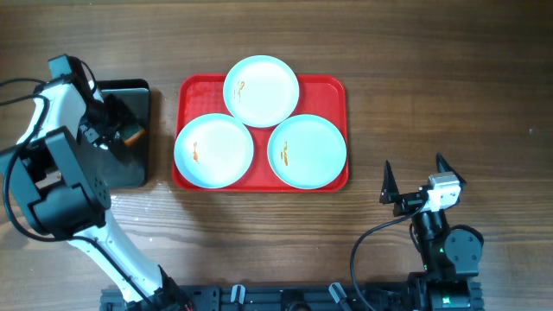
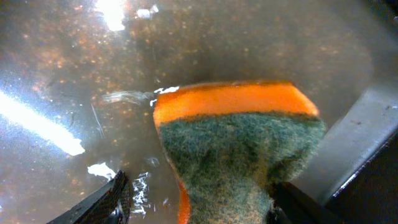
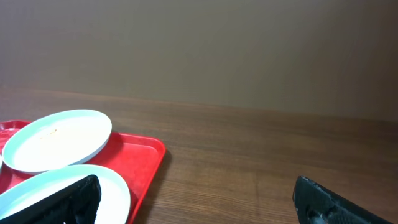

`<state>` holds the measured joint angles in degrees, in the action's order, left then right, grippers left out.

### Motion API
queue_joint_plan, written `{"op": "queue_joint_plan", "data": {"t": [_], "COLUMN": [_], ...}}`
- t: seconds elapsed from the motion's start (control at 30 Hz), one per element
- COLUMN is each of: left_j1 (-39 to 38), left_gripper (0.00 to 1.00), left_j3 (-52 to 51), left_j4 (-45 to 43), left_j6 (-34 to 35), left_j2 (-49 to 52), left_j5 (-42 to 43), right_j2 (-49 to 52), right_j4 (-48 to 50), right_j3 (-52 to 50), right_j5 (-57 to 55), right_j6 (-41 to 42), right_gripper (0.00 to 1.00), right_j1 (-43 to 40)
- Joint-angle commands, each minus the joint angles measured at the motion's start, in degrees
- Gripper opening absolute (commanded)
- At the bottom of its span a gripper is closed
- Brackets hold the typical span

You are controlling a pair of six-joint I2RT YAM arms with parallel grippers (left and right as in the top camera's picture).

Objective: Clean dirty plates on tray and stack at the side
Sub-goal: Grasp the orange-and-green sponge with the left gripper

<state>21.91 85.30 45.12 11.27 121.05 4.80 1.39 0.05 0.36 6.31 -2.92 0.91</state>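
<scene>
Three pale plates lie on the red tray [image 1: 339, 93]: one at the back [image 1: 262, 90], one front left [image 1: 213, 150], one front right [image 1: 307, 151], each with a small orange smear. My left gripper [image 1: 121, 130] is open over the black tray [image 1: 134, 168]. In the left wrist view its fingers [image 2: 199, 208] straddle an orange and green sponge [image 2: 236, 143]; the right finger touches it, the left stands apart. My right gripper [image 1: 413, 177] is open and empty at the front right. The right wrist view shows its fingers [image 3: 196, 199], two plates [image 3: 59, 140] [image 3: 37, 190] and the tray corner [image 3: 144, 155].
The black tray is wet and glossy [image 2: 62, 62] and stands left of the red tray. Bare wooden table [image 1: 432, 86] lies to the right of the red tray and in front of it.
</scene>
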Motion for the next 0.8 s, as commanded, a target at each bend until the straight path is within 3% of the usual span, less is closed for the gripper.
{"op": "queue_joint_plan", "data": {"t": [0.0,0.1,0.2,0.3,0.33,0.4,0.53,0.6,0.73,0.77], "left_j1": [0.0,0.0,0.0,0.0,0.0,0.0,-0.1,0.0,0.0,0.0], "left_gripper": [0.6,0.29,0.04,0.04,0.14,0.92,0.92,0.78,0.14,0.04], "left_j3": [-2.9,-2.9,-2.1,1.1,2.2,3.3,3.3,3.3,2.5,2.3], "left_j4": [-1.0,-1.0,-0.2,3.6,4.7,6.6,9.7,10.5,11.1,11.1], "left_j6": [-0.6,-0.6,-0.6,-0.6,-0.6,-0.5,-0.6,-0.6,-0.6,-0.6], "left_j2": [0.8,0.8,0.8,0.7,0.7,0.6,0.7,0.7,0.7,0.7], "left_j5": [-1.7,-1.7,-1.7,-1.7,-1.7,-1.6,-1.2,-1.0,-1.0,-1.0], "right_j2": [-0.3,-0.3,-0.3,-0.3,-0.3,-0.3,-0.3,-0.3,-0.3,-0.3], "right_j4": [0.3,0.3,0.3,0.3,0.3,0.3,0.3,0.3,0.3,0.3], "right_j3": [-0.1,-0.1,-0.1,-0.1,-0.1,-0.1,-0.1,-0.1,-0.1,-0.1], "right_j5": [-0.6,-0.6,-0.6,-0.6,-0.6,-0.6,-0.6,-0.6,-0.6,-0.6], "right_j6": [-0.5,-0.5,-0.5,-0.5,-0.5,-0.5,-0.5,-0.5,-0.5,-0.5], "right_gripper": [1.0,1.0,1.0,1.0,1.0,1.0,1.0,1.0,1.0,1.0], "right_j1": [-0.3,-0.3,-0.3,-0.3,-0.3,-0.3,-0.3,-0.3,-0.3,-0.3]}}
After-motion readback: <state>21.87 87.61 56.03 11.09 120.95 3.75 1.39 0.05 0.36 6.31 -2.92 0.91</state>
